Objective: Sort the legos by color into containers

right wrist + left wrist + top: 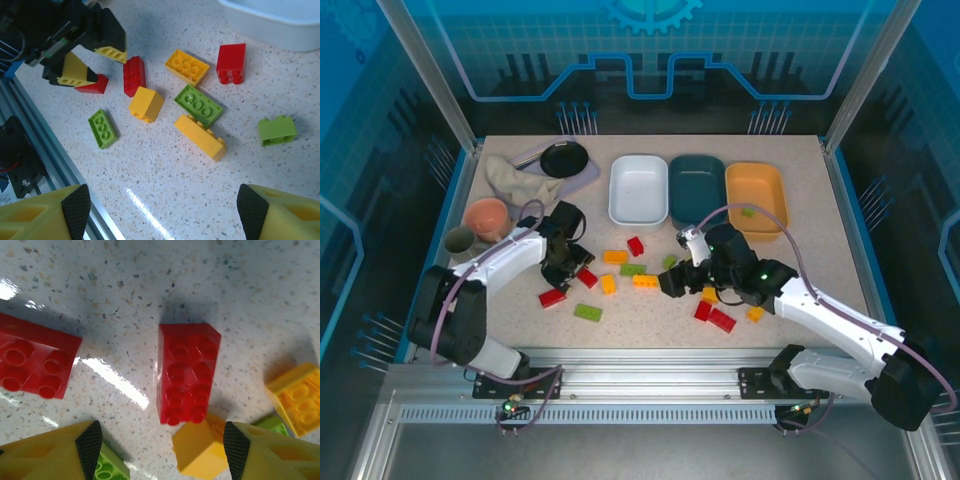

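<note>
Red, yellow and green legos lie scattered mid-table. The white tray (638,190), teal tray (697,190) and orange tray (756,196) stand in a row at the back; a small green piece (748,211) lies in the orange one. My left gripper (162,447) (570,262) is open low over the table, a red brick (187,372) (586,277) just ahead of its tips. A yellow brick (205,447) lies by its right pad and a green one (107,467) by its left pad. My right gripper (164,212) (672,283) hangs open over bare table, with a long yellow brick (200,136) ahead of it.
At the back left are a pink bowl (487,215), a grey mug (458,240), a crumpled cloth (520,180) and a black dish (564,158). More bricks, two red (722,320) and two yellow (755,313), lie under my right arm. The metal front rail (45,150) runs close by.
</note>
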`<state>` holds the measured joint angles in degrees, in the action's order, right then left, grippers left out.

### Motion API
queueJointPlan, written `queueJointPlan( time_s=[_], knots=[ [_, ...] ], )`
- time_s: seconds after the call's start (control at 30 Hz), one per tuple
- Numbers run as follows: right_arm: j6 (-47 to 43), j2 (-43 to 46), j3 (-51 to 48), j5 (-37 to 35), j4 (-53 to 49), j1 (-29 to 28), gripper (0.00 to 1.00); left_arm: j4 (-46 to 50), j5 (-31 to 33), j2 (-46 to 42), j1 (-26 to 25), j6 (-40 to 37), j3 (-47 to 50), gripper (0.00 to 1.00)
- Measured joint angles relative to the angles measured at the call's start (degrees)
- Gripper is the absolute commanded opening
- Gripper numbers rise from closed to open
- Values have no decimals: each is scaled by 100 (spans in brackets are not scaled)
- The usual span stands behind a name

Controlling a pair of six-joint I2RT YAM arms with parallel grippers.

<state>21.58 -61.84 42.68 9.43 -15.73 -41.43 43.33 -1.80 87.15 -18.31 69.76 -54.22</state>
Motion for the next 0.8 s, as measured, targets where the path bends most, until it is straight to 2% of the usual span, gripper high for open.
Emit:
queueJointPlan(
  time_s=[0.3,0.4,0.63,0.8],
  knots=[
    [151,249,-142,-144,249,-107,80,-531,-17,804,15,85,-63,62],
    [195,249,-168,-149,249,-107,80,-680,-15,962,15,85,-114,55],
    [243,249,-227,-203,212,-107,78,-807,-9,944,15,87,-116,27],
    [358,249,-90,-765,-138,-66,78,-529,227,734,-44,-74,-321,25]
  ],
)
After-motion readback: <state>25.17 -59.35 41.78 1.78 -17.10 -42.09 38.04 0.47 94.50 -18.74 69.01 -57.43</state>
